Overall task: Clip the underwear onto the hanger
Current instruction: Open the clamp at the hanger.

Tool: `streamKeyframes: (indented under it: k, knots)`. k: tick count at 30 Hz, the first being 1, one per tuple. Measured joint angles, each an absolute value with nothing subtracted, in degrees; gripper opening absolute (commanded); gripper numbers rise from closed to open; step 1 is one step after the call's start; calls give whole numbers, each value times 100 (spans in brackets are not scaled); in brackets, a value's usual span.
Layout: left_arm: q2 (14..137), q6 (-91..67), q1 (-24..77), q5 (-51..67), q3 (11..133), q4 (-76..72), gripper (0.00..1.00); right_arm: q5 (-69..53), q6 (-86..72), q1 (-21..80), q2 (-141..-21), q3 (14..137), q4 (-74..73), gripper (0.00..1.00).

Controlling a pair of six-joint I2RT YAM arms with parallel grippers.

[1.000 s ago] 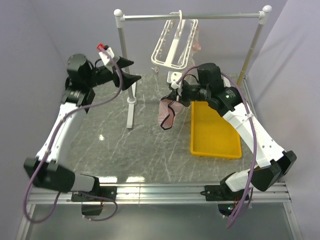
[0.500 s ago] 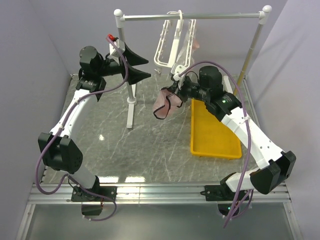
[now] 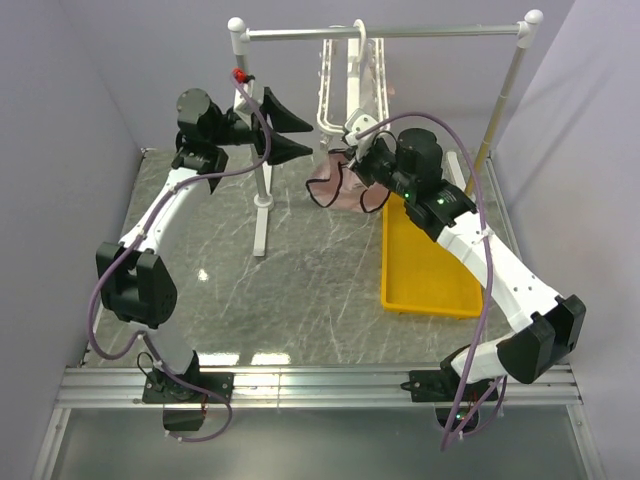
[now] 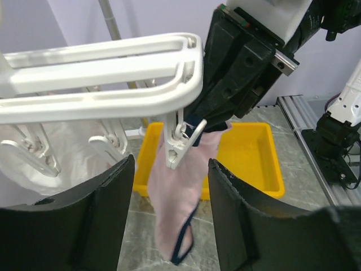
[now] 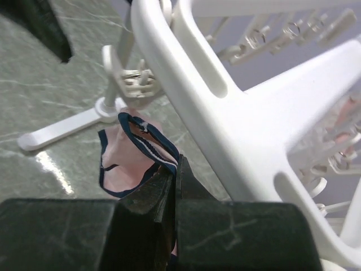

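The white hanger [image 3: 350, 85] hangs by its hook from the rail. My right gripper [image 3: 352, 160] is shut on the navy-trimmed top edge of the pale pink underwear [image 3: 333, 186], holding it just under the hanger's near end. In the right wrist view the underwear [image 5: 125, 165] droops from the shut gripper [image 5: 176, 165] beneath the hanger [image 5: 242, 130]. My left gripper [image 3: 302, 137] stands open at that end. In the left wrist view a white clip [image 4: 180, 141] dangles from the hanger [image 4: 101, 79] just above the open gripper [image 4: 170, 164], in front of the underwear [image 4: 177, 192]. Whether the clip bites the fabric I cannot tell.
A yellow tray [image 3: 430, 270] lies on the marble table at the right, below the right arm. The grey rail stand [image 3: 420, 32] with white ball ends spans the back; its left post [image 3: 263, 200] stands beside my left gripper. Other pale fabric [image 4: 62, 149] hangs from farther clips.
The right gripper has lifted the underwear up and back to the hanger's near end. The left arm has swung right toward the same end, its jaws narrowing a little. The hanger has turned a little.
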State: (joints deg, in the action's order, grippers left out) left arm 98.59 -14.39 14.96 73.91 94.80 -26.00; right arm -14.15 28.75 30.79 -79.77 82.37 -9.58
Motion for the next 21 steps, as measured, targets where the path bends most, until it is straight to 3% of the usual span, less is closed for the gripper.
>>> streamKeyframes:
  k: [11, 21]
  knots:
    - [10210, -1946, 1750, 7518, 9642, -3336, 67, -589, 2827, 3164, -8049, 8237, -836, 0]
    - [10230, -1758, 1962, 7234, 9835, -3068, 67, -517, 2836, 3175, -8049, 8237, -679, 0]
